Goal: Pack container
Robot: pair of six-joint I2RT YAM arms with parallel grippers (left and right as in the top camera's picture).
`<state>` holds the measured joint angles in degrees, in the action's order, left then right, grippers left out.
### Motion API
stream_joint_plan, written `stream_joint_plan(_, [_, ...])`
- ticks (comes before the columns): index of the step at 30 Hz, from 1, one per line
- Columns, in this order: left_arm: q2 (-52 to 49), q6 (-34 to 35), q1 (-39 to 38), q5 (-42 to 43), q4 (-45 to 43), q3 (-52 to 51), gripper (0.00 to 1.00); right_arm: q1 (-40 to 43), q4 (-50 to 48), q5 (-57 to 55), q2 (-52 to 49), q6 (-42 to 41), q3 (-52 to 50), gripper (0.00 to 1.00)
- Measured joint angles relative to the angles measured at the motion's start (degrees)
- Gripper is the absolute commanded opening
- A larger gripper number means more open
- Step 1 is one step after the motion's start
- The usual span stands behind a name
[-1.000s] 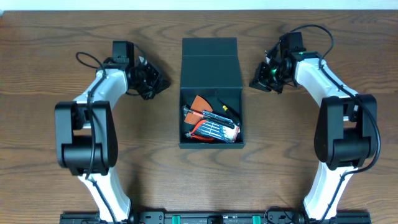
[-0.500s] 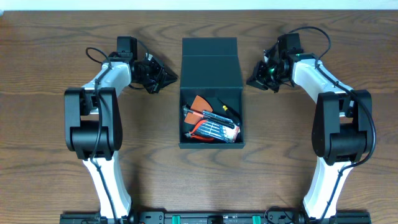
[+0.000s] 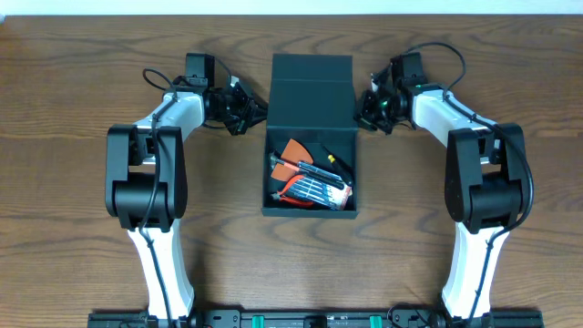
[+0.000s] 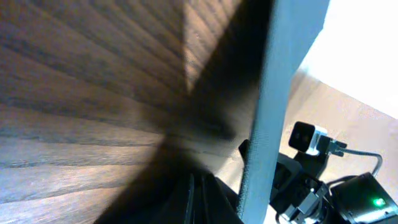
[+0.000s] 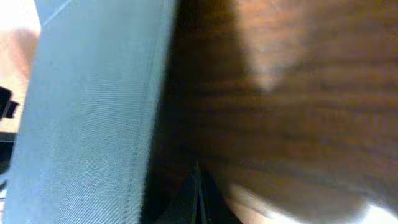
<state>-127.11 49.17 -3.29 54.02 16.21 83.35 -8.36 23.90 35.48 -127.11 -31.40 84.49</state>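
- The left pincer [image 3: 256,112] has its fingers drawn narrow, nearly together, and holds nothing. Its tip is at the left edge of the box's open lid.
- The right pincer [image 3: 363,107] is equally narrow and empty, with its tip at the lid's right edge. The left tip touches the lid; whether the right one does cannot be told.
- The black box [image 3: 311,91] lies between the two pincers at the middle of the table [image 3: 73,91]. With the lid thrown back, its long axis runs from the robot's side to the far side.
- The lid points away from the robot, and the open tray is nearer.
- In each wrist view the lid's grey side [image 4: 280,93] [image 5: 93,124] rises just beside the dark fingers.
- A second ago both pincers were well apart from the box. They have since closed in on the lid from either side, while the tray has stayed put.
- Inside the tray lie an orange piece [image 3: 293,151] and a packet of hand tools [image 3: 315,189].
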Motion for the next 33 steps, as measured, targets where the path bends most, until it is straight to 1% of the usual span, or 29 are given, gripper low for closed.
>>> stream_joint_plan(6, [0.0, -3.06, 0.46, 1.36, 0.09, 0.0, 0.06, 0.04, -2.36, 2.12, 0.0, 3.43, 0.0, 0.01])
stream_joint_plan(14, [0.13, -9.25, 0.59, 2.27, 0.85, 0.0, 0.06, 0.09, -2.93, 2.69, 0.76, 9.94, 0.0, 0.01])
stream_joint_plan(25, [4.0, -16.35, 1.27, 2.82, 2.27, 0.0, 0.06, 0.09, -3.61, 2.6, 8.79, 16.48, 0.0, 0.01])
stream_joint_plan(28, [5.9, -18.4, 1.27, 2.73, 4.59, 0.0, 0.06, 0.09, -3.58, 2.67, 9.92, 17.0, 0.0, 0.01])
stream_joint_plan(33, [10.16, -22.93, 1.64, 1.77, 11.56, 0.0, 0.06, 0.07, -1.95, 3.17, 12.09, 17.38, 0.0, 0.01])
